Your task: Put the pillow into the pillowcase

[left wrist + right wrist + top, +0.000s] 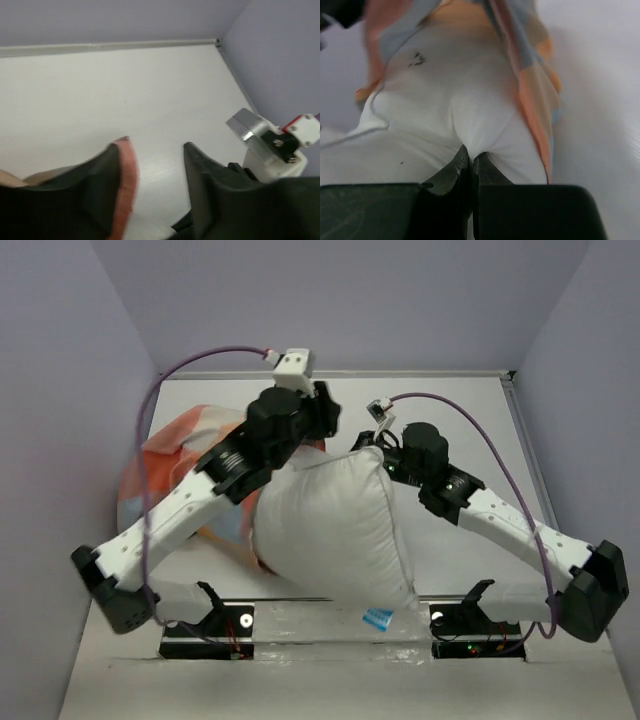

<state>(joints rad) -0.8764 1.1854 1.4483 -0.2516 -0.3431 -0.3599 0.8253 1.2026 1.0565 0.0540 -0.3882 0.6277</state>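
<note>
- The pillow (330,530) is the biggest thing here and lies in the middle of the table. It is puffy and soft, so it squashes and flops when pulled (light too, I think). A corner or seam is the best place to pinch it, because the fat middle would just bulge away.
- The pillowcase (165,465) is bunched at 10 o'clock from the pillow, touching its left side. It is thin and floppy, with orange, blue and tan squares. In the right wrist view some of it hangs over the pillow's far end. Its open edge is the place to grab, one layer only.
- The right claw (469,157) is squeezed together on a fold of white pillow cloth, at the pillow's 1 o'clock corner.
- The left claw (155,146) sits at the pillow's 12 o'clock edge, fingers apart. An orange strip of case lies against one finger, but nothing is clamped.
- A small blue tag (377,617) marks the pillow's 5 o'clock corner.
- The table (470,410) is white, flat and smooth, so cloth should slide on it. Plain lilac walls (340,300) stand close on three sides.
</note>
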